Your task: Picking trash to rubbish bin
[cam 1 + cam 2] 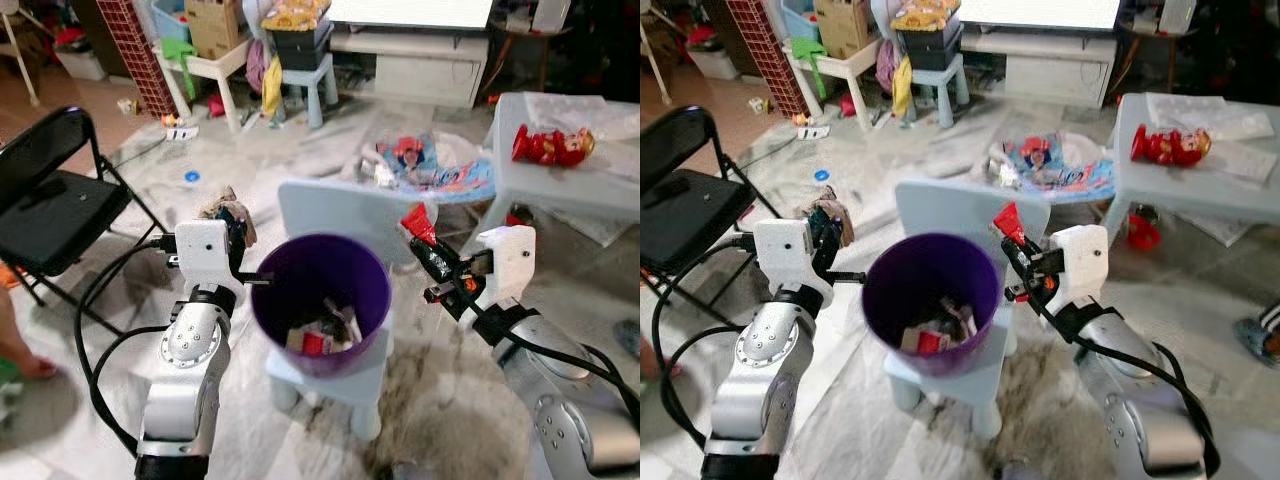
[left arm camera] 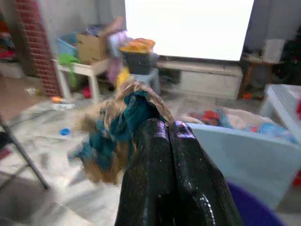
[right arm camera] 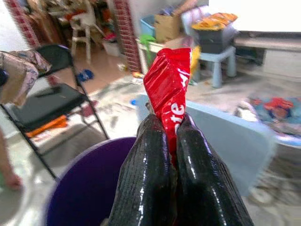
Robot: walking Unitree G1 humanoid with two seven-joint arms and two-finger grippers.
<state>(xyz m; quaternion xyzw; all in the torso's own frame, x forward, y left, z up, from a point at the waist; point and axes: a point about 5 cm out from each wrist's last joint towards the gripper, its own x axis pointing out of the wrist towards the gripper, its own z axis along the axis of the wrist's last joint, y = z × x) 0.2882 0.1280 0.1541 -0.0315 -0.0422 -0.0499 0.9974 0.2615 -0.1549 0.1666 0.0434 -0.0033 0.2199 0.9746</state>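
A purple rubbish bin [image 1: 368,277] stands on a small light-blue chair [image 1: 330,212], with several scraps of trash [image 1: 322,333] at its bottom. My left gripper [image 1: 238,225] is at the bin's left side, shut on a crumpled brown and teal wrapper [image 2: 126,120]. My right gripper [image 1: 425,245] is at the bin's right rim, shut on a red wrapper [image 3: 169,84] that sticks up above its fingertips. Both hold their trash just outside the rim, at about its height.
A black folding chair [image 1: 50,205] stands to the left, with a person's foot [image 1: 25,362] below it. A light-blue table [image 1: 590,185] with a red toy [image 1: 550,145] is at the right. Clothes and toys [image 1: 430,165] lie on the floor behind the bin.
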